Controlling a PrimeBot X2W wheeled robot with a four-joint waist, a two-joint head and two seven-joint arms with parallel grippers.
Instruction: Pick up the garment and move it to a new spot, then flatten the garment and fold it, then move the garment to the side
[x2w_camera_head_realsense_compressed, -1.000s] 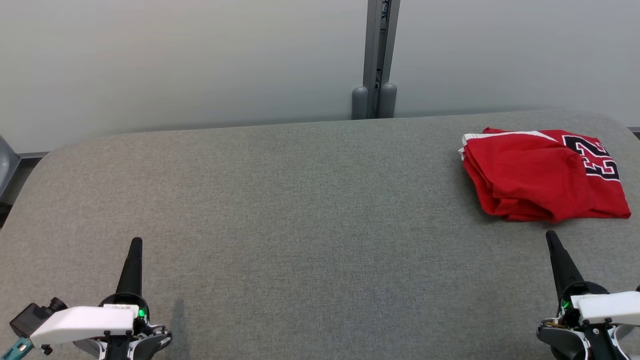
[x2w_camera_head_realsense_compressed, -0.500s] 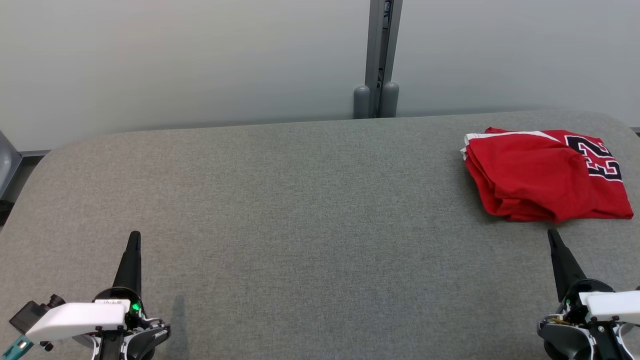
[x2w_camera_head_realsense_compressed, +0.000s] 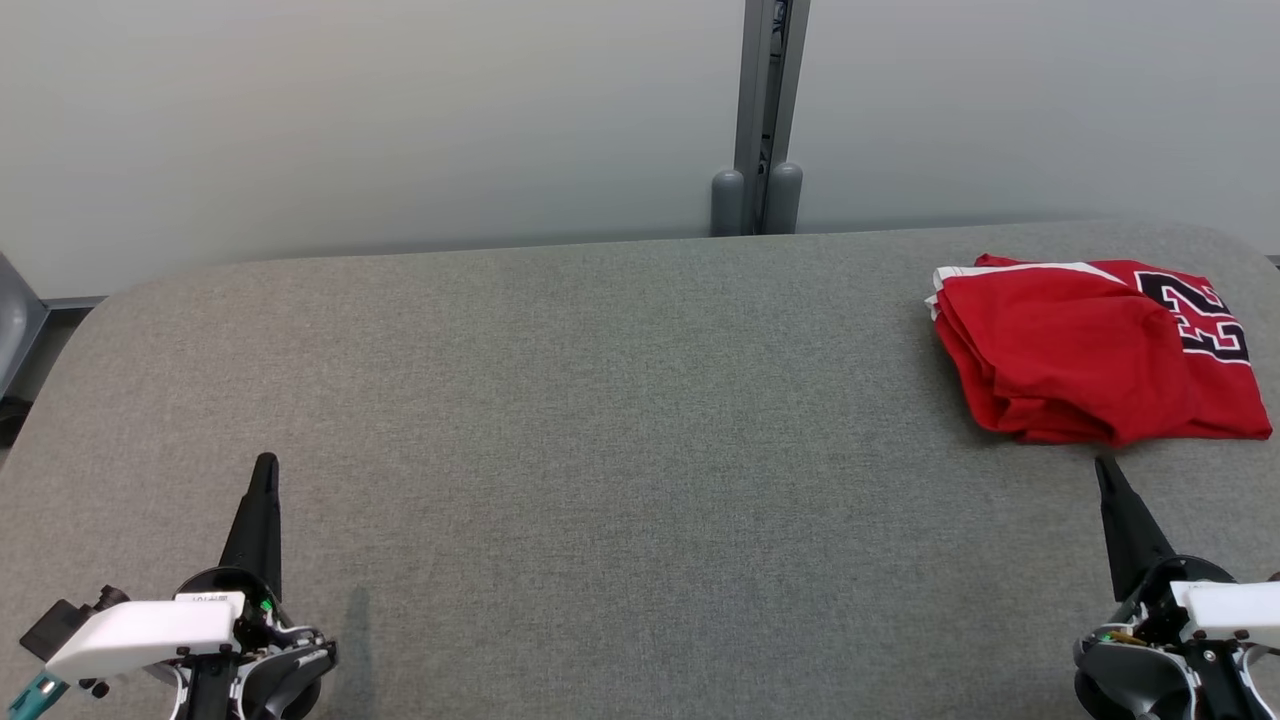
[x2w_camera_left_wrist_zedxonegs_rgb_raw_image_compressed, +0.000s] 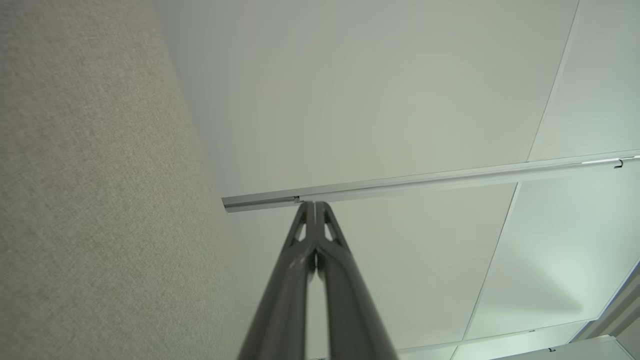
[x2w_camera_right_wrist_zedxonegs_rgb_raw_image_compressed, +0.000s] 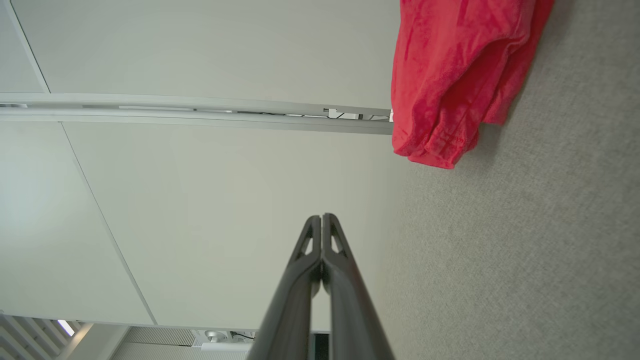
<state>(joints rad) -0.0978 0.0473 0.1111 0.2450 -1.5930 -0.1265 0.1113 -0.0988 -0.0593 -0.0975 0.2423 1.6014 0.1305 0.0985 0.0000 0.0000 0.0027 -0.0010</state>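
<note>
Jaws both pressed together, empty, near the table (x2w_camera_head_realsense_compressed: 600, 400) front edge; folded garment (x2w_camera_head_realsense_compressed: 1060, 350) by its right edge

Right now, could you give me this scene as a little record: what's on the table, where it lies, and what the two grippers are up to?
surface: grey fabric-covered table
garment: red jersey, folded, black-and-white number showing, at the table's far right
left gripper: shut, holding nothing, near left
right gripper: shut, holding nothing, just short of the jersey, not touching it
task stage: jersey looks folded and set to the side
</note>
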